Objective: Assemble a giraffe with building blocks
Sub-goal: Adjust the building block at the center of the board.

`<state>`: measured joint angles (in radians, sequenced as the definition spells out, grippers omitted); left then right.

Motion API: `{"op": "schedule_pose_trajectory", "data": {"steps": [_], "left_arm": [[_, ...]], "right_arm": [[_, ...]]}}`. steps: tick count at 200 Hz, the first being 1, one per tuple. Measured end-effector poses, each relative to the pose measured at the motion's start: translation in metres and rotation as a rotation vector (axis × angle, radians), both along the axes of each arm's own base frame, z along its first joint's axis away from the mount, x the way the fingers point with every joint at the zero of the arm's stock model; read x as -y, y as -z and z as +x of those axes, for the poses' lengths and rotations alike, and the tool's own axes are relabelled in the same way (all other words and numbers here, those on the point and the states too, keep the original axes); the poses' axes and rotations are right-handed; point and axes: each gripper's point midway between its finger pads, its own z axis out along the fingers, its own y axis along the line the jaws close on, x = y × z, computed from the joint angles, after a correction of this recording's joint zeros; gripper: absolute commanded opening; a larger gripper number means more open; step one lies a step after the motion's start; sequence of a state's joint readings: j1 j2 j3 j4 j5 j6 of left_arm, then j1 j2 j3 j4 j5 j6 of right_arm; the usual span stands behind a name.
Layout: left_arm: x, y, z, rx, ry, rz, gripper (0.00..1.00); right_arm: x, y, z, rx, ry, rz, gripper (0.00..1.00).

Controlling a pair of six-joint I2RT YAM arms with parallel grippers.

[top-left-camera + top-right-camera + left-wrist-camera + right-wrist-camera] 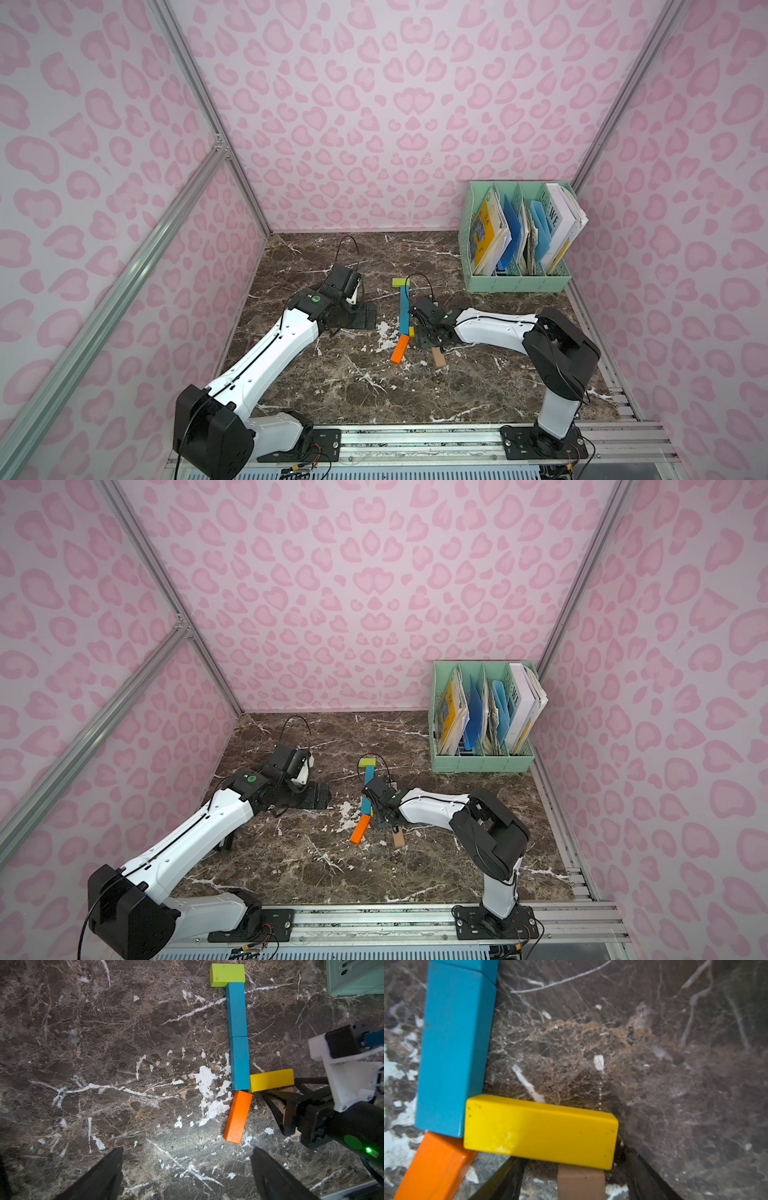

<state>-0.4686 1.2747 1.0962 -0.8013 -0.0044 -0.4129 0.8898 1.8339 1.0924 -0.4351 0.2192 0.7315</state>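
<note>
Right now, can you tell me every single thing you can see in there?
lime-green block: one, lime green, far end of the figure
blue blocks: two, blue, end to end, running from it toward the robot
yellow block: one, yellow, sideways off the near blue end
orange block: one, orange, slanting from that same end
tan block: one, tan, by the yellow block's outer end
file rack: one, mint green, table's far right corner
books and folders: several, yellow, blue, white, in the rack
table: one, brown marble
walls: pink spotted, all round
left gripper: black, open, empty
right gripper: black, open around the tan block
</note>
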Motion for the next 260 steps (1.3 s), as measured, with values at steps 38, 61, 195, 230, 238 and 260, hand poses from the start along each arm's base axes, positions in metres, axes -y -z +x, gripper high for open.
{"op": "schedule_pose_trajectory", "data": {"steps": [38,61,195,230,238,260], "left_arm": [[0.000,0.000,0.000,-0.001,0.000,0.000,0.99],[0.000,0.000,0.000,-0.001,0.000,0.000,0.99],[0.000,-0.001,0.001,0.001,0.000,0.000,0.99],[0.000,-0.002,0.001,0.005,0.000,-0.001,0.99],[0.000,-0.002,0.001,0.006,0.000,-0.001,0.99],[0.000,-0.002,0.001,0.006,0.000,-0.001,0.99]], "right_arm": [[0.000,0.000,0.003,0.004,0.003,0.003,0.77],[0.000,0.000,0.004,0.007,0.004,0.006,0.77],[-0.010,-0.005,-0.004,-0.015,-0.046,0.106,0.77],[-0.008,-0.006,0.001,-0.011,-0.034,0.114,0.77],[-0.007,-0.006,0.002,-0.010,-0.030,0.114,0.77],[-0.004,-0.006,0.005,-0.005,-0.020,0.110,0.77]]}}
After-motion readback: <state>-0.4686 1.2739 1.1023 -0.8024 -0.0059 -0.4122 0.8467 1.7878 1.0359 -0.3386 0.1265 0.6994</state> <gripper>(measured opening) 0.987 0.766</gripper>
